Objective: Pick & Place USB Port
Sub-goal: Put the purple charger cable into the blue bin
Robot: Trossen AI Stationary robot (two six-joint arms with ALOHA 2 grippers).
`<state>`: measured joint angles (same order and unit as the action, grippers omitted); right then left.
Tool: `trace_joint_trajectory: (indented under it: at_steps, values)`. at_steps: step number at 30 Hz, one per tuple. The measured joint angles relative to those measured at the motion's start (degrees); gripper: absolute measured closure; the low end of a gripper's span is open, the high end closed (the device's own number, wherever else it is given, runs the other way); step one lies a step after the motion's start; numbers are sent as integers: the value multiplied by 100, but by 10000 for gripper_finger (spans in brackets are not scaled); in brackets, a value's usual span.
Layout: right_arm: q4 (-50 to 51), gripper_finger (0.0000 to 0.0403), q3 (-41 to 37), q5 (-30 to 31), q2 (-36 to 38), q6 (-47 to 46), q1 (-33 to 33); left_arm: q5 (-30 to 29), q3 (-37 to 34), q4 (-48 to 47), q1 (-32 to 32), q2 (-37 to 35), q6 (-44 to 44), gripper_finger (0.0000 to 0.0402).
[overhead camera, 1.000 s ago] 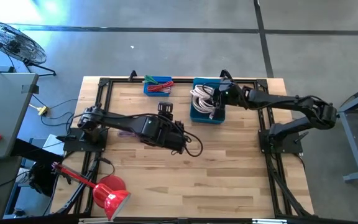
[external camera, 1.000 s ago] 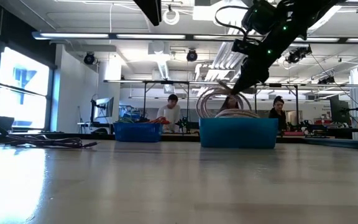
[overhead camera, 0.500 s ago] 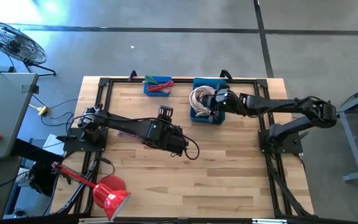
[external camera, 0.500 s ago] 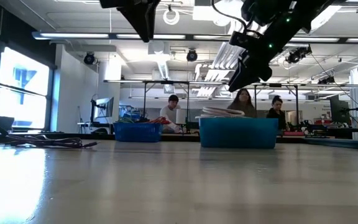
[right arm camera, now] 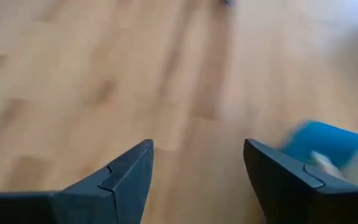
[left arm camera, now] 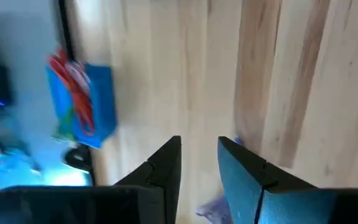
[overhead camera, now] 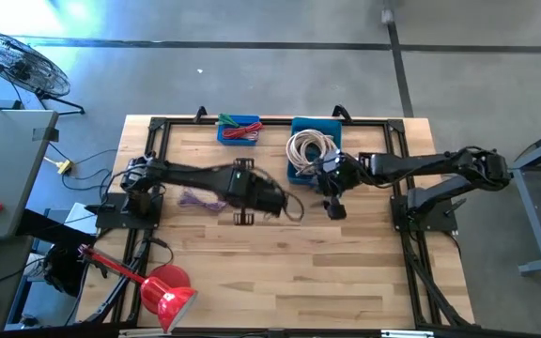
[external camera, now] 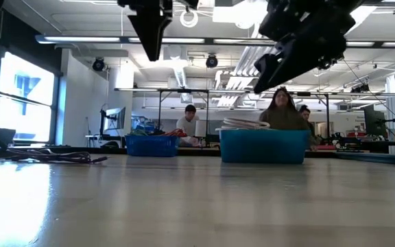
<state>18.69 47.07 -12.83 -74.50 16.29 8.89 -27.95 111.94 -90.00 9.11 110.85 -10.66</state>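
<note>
Cables coiled in large blue bin, just behind right gripper (fingers wide, empty); left gripper farther, fingers narrow, empty.

You are looking at a pale butcher-block wood table with a smooth, faintly glossy finish; two blue plastic bins, matt; and dark matt gripper fingers.
</note>
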Motion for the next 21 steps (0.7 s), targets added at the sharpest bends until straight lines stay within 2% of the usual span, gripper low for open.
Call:
trace_joint_trajectory:
  at_steps: [3, 8, 14, 21]
  values:
    - [58, 160, 0, -455, 0, -25, -221, 456, -5, 3, -421, -1, 254, 302]
    - [406, 160, 0, -543, 0, -105, -631, 1132, -489, 0, -1285, -282, 619, 302]
    - [754, 160, 0, -537, 2, -144, -1123, 2124, -2088, -1, -2168, -1232, 109, 302]
    - [712, 160, 0, -329, 2, -44, -1491, 2646, -3602, 181, -2288, -2143, -929, 302]
